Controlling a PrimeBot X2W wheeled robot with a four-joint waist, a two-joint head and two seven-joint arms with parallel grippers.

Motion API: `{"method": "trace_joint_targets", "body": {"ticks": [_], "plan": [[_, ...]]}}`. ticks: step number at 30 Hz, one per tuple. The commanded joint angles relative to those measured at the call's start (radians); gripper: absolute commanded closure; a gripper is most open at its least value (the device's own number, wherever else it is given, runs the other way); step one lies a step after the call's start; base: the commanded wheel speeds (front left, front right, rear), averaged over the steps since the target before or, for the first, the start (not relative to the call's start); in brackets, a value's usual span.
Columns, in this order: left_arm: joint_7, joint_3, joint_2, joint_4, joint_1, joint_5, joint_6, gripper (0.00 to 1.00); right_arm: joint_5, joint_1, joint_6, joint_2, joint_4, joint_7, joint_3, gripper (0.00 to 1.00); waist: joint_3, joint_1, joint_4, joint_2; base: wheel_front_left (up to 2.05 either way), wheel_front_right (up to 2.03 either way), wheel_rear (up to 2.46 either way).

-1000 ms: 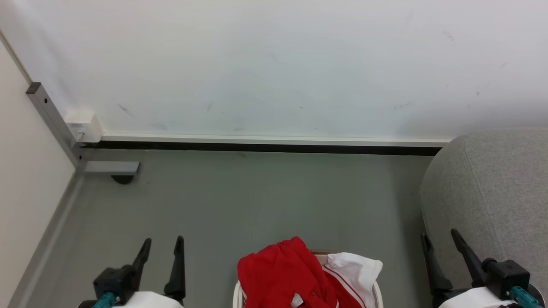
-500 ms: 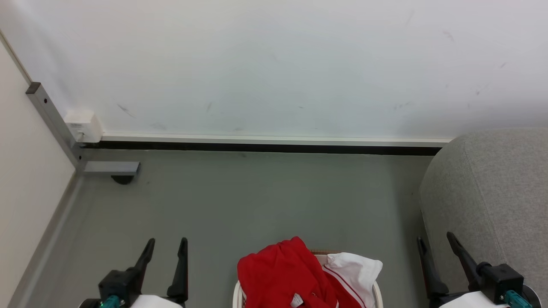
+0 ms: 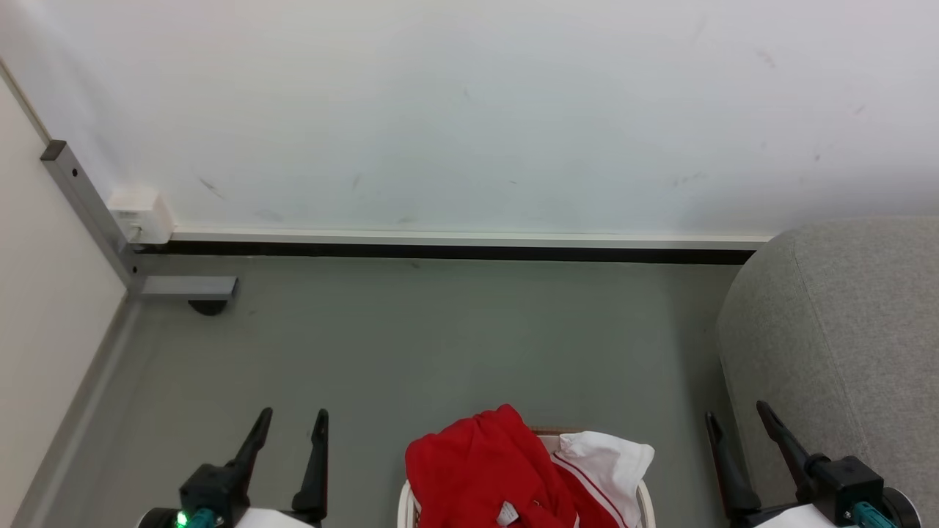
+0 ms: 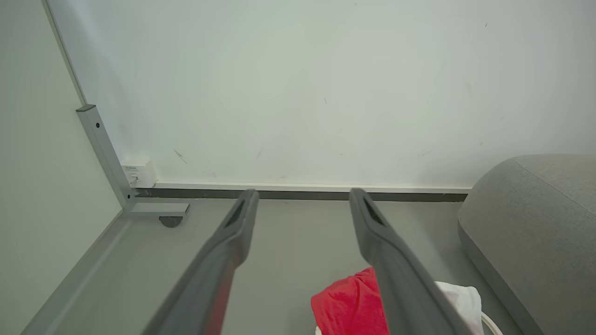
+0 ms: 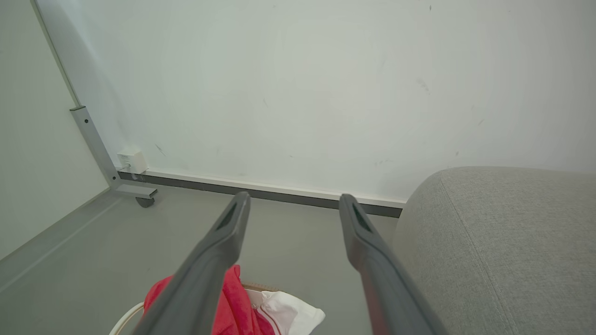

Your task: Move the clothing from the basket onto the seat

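Left claw [image 3: 293, 413] and right claw [image 3: 735, 411] gape empty either side of the basket [image 3: 403, 507] heaped with clothing [image 3: 477, 469].

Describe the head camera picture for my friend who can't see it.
A red and white garment lies in a cream basket at the bottom middle, on a grey floor. The open left gripper and right gripper point up either side, empty. A big grey seat stands at the right.

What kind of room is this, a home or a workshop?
Probably a bare indoor test room staged like a home corner: a grey upholstered seat and a laundry basket of red clothing on a plain grey floor, plus a wheeled metal frame by the wall.
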Motion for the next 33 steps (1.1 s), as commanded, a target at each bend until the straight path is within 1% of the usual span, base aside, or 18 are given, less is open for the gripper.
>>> {"method": "trace_joint_targets", "body": {"ticks": [1,12,18,24,28,33], "plan": [[-0.001,0.006,-0.001,0.001,-0.005,0.003,-0.003,0.00,0.005,-0.007,-0.002,-0.006,0.002,-0.001,0.001,0.00,0.000,0.0000,0.000,0.0000,0.00,0.00,0.00],[-0.001,0.016,-0.007,0.005,-0.005,0.007,-0.011,0.00,0.023,-0.011,-0.002,-0.003,0.004,-0.001,0.005,0.00,0.007,0.0000,-0.006,0.0000,0.00,0.00,0.00],[-0.001,0.010,-0.009,0.018,-0.026,0.013,-0.018,0.00,0.026,-0.032,-0.002,-0.001,-0.007,0.000,0.002,0.00,0.042,0.0000,-0.027,0.0000,0.00,0.00,0.00],[-0.001,-0.028,-0.011,0.050,-0.103,0.035,-0.020,0.00,0.029,-0.079,-0.002,-0.001,-0.035,0.000,-0.020,0.00,0.137,0.0000,-0.061,0.0000,0.00,0.00,0.00],[-0.001,-0.082,-0.012,0.109,-0.187,0.062,-0.014,0.00,0.030,-0.120,-0.002,0.002,-0.068,0.000,-0.043,0.00,0.227,0.0000,-0.085,0.0000,0.00,0.00,0.00],[0.011,-0.166,-0.013,0.217,-0.307,0.091,0.012,0.00,0.034,-0.178,-0.002,0.008,-0.103,0.000,-0.056,0.00,0.345,0.0000,-0.120,0.0000,0.00,0.00,0.00]]}}
